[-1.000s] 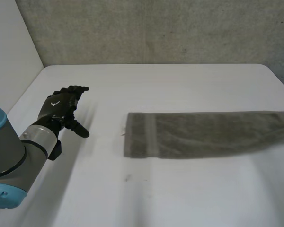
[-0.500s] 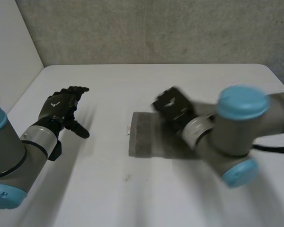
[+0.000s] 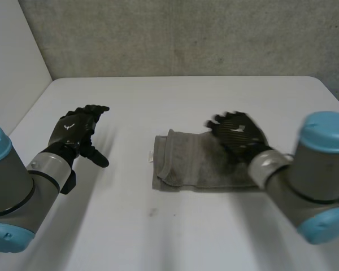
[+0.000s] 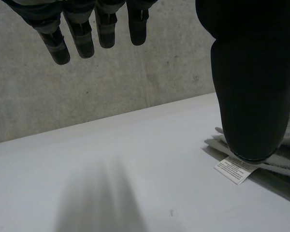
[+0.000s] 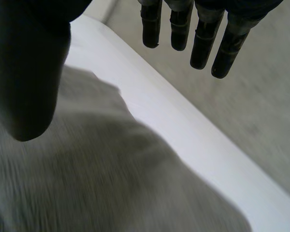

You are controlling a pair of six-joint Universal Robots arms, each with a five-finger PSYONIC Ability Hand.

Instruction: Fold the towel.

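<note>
The grey towel (image 3: 186, 164) lies folded over on itself in the middle of the white table (image 3: 175, 101), its upper layer a little rumpled at the left end. A white label (image 4: 236, 168) sticks out at that end. My right hand (image 3: 237, 132) hovers over the towel's right part, fingers (image 5: 203, 43) straight and apart from the thumb, holding nothing; the towel (image 5: 87, 179) lies under its palm. My left hand (image 3: 76, 130) is held above the table well to the left of the towel, open and empty, its fingers (image 4: 82, 34) straight.
A grey wall (image 3: 186, 34) stands behind the table's far edge. Bare tabletop lies between my left hand and the towel, and along the front.
My right arm swept in from the right, carried the towel's right end over to the left onto the rest, and let go; the long strip is now half as long. The left hand barely moved.
</note>
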